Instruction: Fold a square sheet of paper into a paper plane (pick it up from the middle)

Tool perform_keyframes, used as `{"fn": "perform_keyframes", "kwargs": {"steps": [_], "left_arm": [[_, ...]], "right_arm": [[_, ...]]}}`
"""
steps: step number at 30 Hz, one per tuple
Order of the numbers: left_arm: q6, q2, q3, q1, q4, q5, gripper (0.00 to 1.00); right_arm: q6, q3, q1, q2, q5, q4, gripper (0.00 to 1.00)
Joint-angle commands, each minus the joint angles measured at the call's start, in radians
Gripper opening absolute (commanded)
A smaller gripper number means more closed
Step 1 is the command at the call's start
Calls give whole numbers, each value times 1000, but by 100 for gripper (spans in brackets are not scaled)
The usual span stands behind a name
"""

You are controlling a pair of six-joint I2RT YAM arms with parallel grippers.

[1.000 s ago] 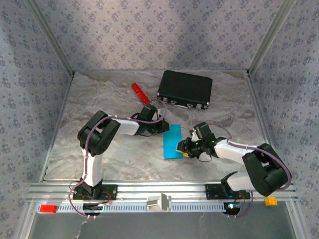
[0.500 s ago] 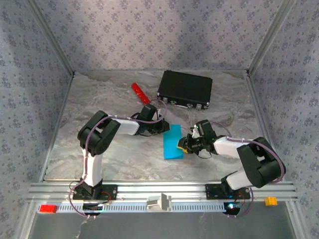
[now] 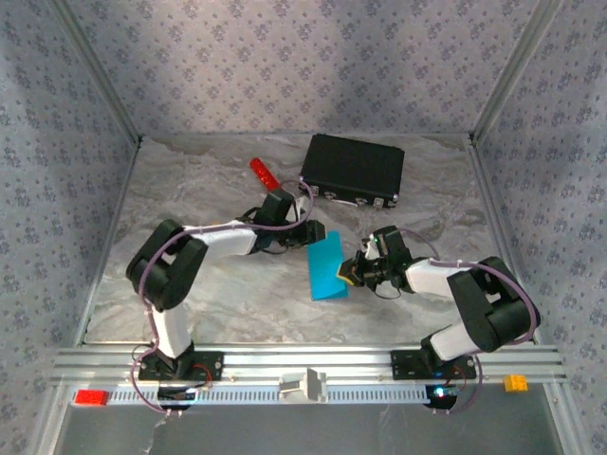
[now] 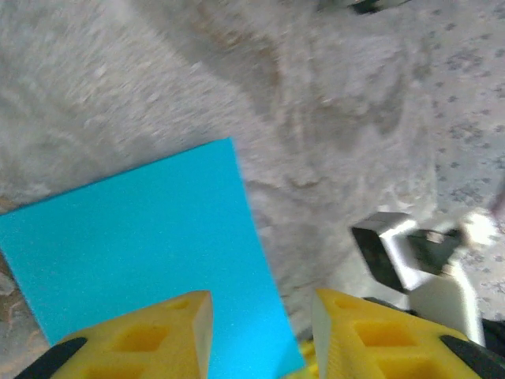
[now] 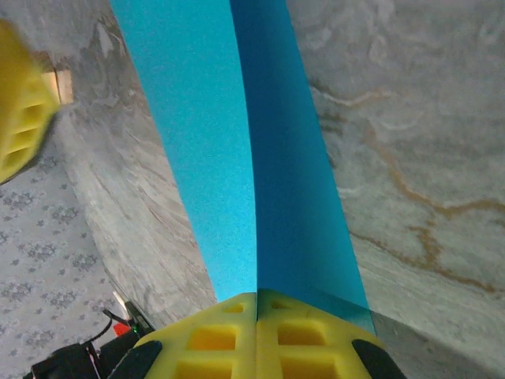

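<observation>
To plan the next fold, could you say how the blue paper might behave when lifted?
Probably floppy: the blue paper bends along a crease where the right end effector pinches it. Likely light and easily crumpled, looking thin.

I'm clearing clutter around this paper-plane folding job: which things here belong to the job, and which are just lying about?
In the job: thin bright cyan-blue sheet of paper; right gripper, shut on its edge; left gripper, open over it.
Lying about: red cylinder; black rectangular case.
</observation>
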Motion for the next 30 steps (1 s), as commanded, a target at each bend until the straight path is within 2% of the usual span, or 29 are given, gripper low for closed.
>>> {"fn": "perform_keyframes", "kwargs": {"steps": [1,9,16,24,30], "left_arm": [[48,-103,-18,-5,-33,-44,40],[89,-239,-138,-10,5,-101,44],[148,-292,-192,-66,7,-144,45],[223,-315,-207,-144,-4,-184,45],[280,-326,-217,-214,-37,-293,47]], "right_arm": [[68,-2,-5,11,47,58,3],[146,-14,10,8,80,136,6],[31,41,3,40,-10,82,18],[-40,93,-17,121,-64,59,19],[-94,117,-46,144,-82,8,20]]}}
